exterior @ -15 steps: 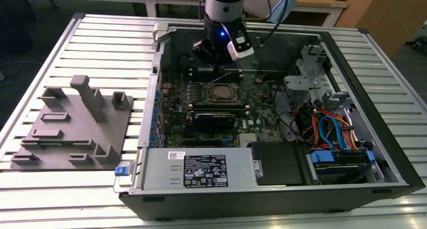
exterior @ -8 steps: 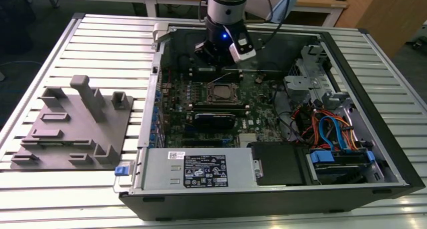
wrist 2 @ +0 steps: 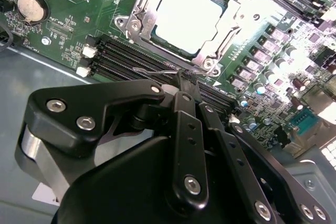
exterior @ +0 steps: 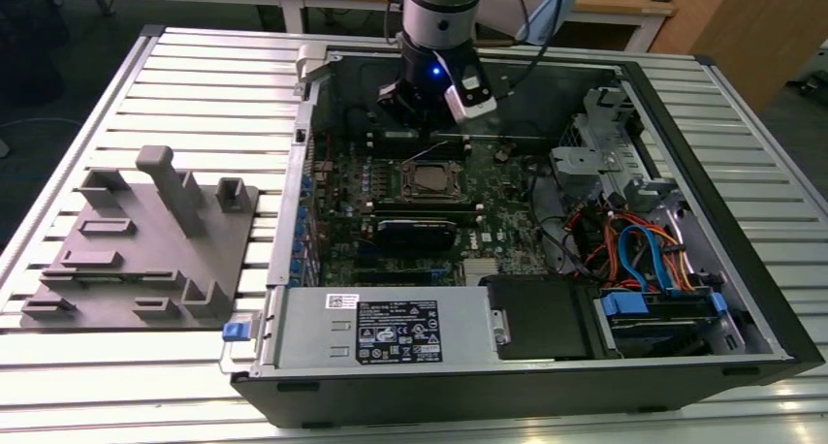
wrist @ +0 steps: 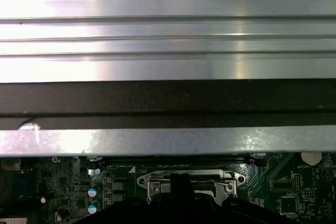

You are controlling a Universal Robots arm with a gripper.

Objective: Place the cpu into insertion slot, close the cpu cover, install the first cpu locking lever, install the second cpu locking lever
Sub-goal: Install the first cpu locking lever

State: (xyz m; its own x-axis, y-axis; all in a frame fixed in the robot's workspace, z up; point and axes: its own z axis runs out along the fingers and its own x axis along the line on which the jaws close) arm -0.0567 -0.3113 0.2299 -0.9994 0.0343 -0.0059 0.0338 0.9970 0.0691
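Already the cpu (wrist 2: 188, 17) sits in the insertion slot (wrist 2: 137, 10), the cpu cover (wrist 2: 218, 43) framing it. Beside the slot, the tool (wrist 2: 184, 80) pinches a thin locking lever (wrist 2: 157, 70); that wire could slip free and spring back.

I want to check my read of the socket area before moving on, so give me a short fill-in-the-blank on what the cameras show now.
1. The cpu sits inside the insertion ____.
2. The cpu cover lies ____ over the chip.
3. The tool has its tips at a thin wire ____ beside the socket.
4. The motherboard is coloured ____.

Missing words: slot; closed; lever; green
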